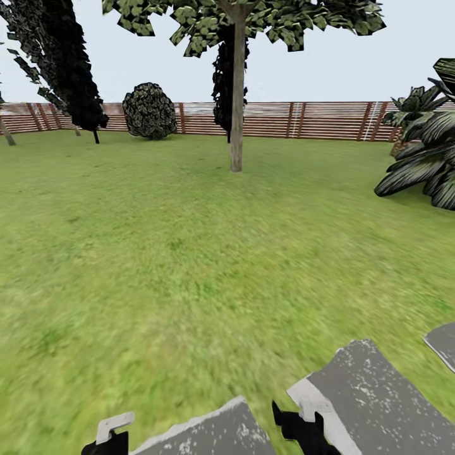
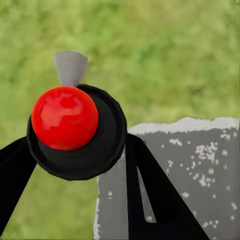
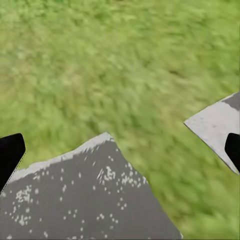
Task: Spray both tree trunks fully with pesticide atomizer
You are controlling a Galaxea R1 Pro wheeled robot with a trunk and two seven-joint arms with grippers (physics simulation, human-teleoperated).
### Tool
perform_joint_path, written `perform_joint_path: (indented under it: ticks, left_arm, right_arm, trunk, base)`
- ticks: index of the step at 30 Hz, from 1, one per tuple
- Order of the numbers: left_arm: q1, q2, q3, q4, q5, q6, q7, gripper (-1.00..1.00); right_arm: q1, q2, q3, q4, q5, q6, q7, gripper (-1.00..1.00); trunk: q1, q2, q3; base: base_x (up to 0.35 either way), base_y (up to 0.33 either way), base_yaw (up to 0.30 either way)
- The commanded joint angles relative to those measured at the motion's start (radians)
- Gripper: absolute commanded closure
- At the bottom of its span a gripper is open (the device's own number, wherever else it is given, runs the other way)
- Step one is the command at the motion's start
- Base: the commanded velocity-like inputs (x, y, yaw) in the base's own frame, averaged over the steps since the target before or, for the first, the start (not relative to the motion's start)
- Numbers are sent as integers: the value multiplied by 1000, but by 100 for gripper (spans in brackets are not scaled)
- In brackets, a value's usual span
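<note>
My left gripper [image 2: 79, 162] is shut on the pesticide atomizer [image 2: 75, 145]. Seen end-on in the left wrist view, the atomizer is a dark round body with a glossy red ball and a light grey nozzle, pinched between two black fingers [image 2: 155, 200]. In the head view I cannot make it out at the left gripper [image 1: 104, 443] at the bottom edge. My right gripper [image 1: 298, 431] [image 3: 120, 150] hangs open over grass, holding nothing. A leaning grey-brown trunk [image 1: 6, 133] under dark ragged foliage stands far off at the left edge; I cannot tell whether it is one of the trees.
Green lawn [image 1: 189, 253] stretches to a brown slatted fence [image 1: 316, 120]. A slim pale-trunked tree [image 1: 236, 126] stands mid-lawn, with a round bush [image 1: 149, 110] by the fence. Dark columnar trees [image 1: 69, 69] are at the left and a broad-leaved plant [image 1: 423, 164] at the right. Grey speckled stone slabs [image 1: 373, 398] lie at the bottom.
</note>
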Motion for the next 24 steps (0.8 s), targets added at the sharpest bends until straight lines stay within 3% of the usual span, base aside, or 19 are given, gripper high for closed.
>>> perform_joint_path:
  ticks: [1,24]
  left_arm:
    - [0,0,0,0,-1,0,1,100]
    - [0,0,-1,1,-1,0,0,100]
  right_arm:
    - [0,0,0,0,0,0,0,-100]
    - [0,0,0,0,0,0,-1,-100]
  trunk:
    - [0,0,0]
    - [0,0,0]
  base:
    - [330,74,0]
    - [331,73,0]
